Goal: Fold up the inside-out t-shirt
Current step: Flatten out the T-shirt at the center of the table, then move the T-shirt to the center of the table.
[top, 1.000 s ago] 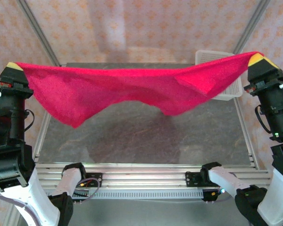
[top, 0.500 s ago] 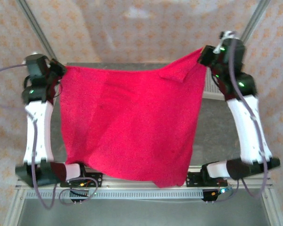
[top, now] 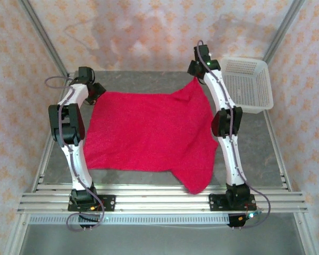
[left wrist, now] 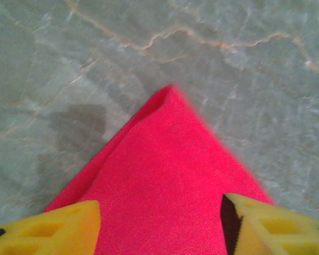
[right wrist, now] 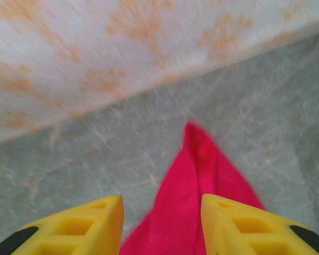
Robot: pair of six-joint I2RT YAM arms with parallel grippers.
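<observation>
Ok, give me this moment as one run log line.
shirt: spread on table | left gripper: open at far-left corner | right gripper: open at far-right corner | folds: none yet

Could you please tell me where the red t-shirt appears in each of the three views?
Top external: t-shirt spread flat mid-table, one flap reaching toward the near edge.
Left wrist: its corner at bottom centre, pointing up.
Right wrist: a narrow corner at bottom, right of centre.
Shared landmark: the grey marbled table under it.
</observation>
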